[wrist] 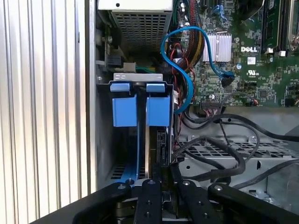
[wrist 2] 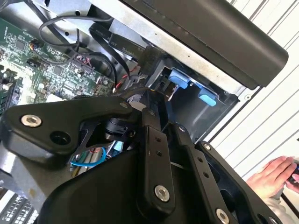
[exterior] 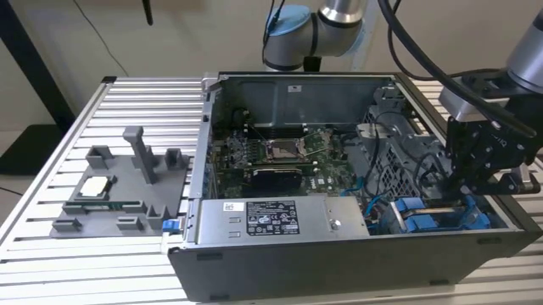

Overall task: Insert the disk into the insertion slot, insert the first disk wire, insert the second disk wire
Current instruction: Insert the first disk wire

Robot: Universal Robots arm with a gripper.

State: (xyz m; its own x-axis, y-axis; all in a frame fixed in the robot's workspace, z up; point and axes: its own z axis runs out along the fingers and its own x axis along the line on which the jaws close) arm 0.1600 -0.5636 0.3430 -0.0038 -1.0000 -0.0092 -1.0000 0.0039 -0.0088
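The open computer case lies on a slatted metal table. Inside it are a green motherboard in the middle and, along the near wall, a silver power supply box with a black-and-white label. In the corner at the exterior view's right is the insertion slot, a narrow dark grey bay. The disk in its bright blue carrier stands in this bay, its two blue tabs at the bay's mouth. A blue cable loops from the motherboard towards the side of the bay, and black cables lie over the perforated metal floor beside it.

On the table at the exterior view's left, close beside the case, a grey fixture tray holds a small pale block.

The arm comes in from the exterior view's upper right and its wrist points down into the case. The gripper hangs just over the slot, in line with the disk's edge and close to the black cables. The claw is nearly closed; whether it is grasping something cannot be told.

In the second wrist view a person's hand rests over the table outside the case.
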